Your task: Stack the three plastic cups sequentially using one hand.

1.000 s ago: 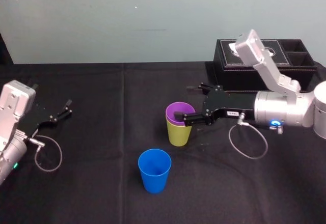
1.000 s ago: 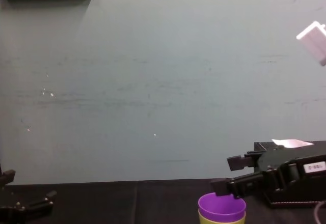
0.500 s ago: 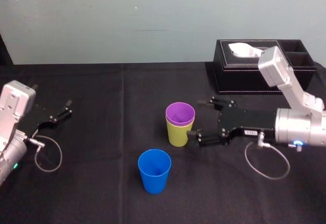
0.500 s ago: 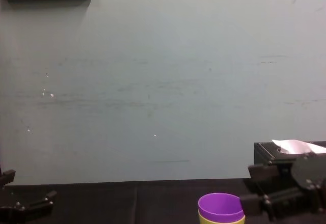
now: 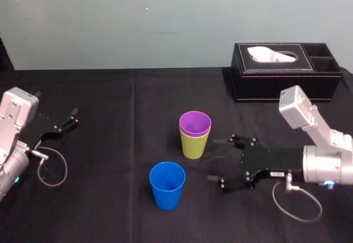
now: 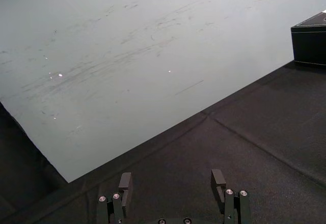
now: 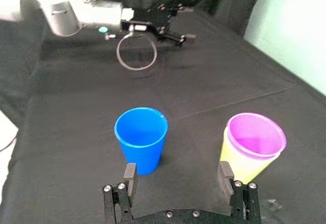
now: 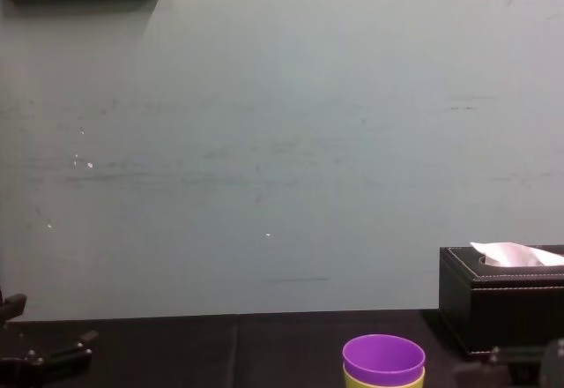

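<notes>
- Blue cup: standing upright and alone on the black tabletop, near centre, mouth up. Probably light, thin-walled and smooth, so likely flexing and slipping under a hard squeeze. The best hold is probably across the upper wall, just below the rim.
- Purple cup: sitting nested inside the lime-green cup, just beyond the blue cup and slightly right. Its rim is showing above the green one.
- Right end effector: hovering low to the right of both, fingers spread wide and gripping nothing. The blue cup is lying to its left and a little nearer, the nested pair to its left and farther. Neither is touching it or sitting between its fingers.
- Left end effector: resting at the far left, fingers apart, well away from the cups.
- Tissue box: sitting at the far right.
</notes>
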Robot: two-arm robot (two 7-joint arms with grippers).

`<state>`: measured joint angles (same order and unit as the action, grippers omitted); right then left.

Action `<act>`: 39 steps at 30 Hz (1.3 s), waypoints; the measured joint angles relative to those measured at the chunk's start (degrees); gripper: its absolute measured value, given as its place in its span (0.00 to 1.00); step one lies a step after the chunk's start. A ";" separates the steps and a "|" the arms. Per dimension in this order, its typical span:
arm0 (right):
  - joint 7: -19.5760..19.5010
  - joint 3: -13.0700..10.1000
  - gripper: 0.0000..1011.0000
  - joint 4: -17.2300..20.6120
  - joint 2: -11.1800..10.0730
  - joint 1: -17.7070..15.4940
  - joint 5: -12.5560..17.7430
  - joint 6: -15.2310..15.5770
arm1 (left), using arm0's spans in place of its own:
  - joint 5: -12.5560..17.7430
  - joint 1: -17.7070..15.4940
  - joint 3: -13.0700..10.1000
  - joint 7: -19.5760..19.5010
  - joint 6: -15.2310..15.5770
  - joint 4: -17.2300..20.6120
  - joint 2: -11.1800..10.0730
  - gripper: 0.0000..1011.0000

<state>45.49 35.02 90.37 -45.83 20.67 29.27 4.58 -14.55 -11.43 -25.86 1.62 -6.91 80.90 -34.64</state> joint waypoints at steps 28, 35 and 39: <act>3.48 5.26 0.99 -3.63 4.55 1.62 -3.10 1.28 | 0.00 0.00 0.00 0.00 0.00 0.00 0.00 1.00; 3.64 6.02 0.99 -4.68 5.63 2.42 -3.30 1.63 | 0.00 0.00 0.00 0.00 0.00 0.00 0.00 1.00; 3.86 6.58 0.99 -5.71 6.38 3.04 -3.46 1.93 | 0.00 0.00 0.00 0.00 0.00 0.00 0.00 1.00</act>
<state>49.36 41.60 84.66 -39.45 23.71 25.81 6.51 -14.55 -11.43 -25.86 1.62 -6.91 80.90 -34.65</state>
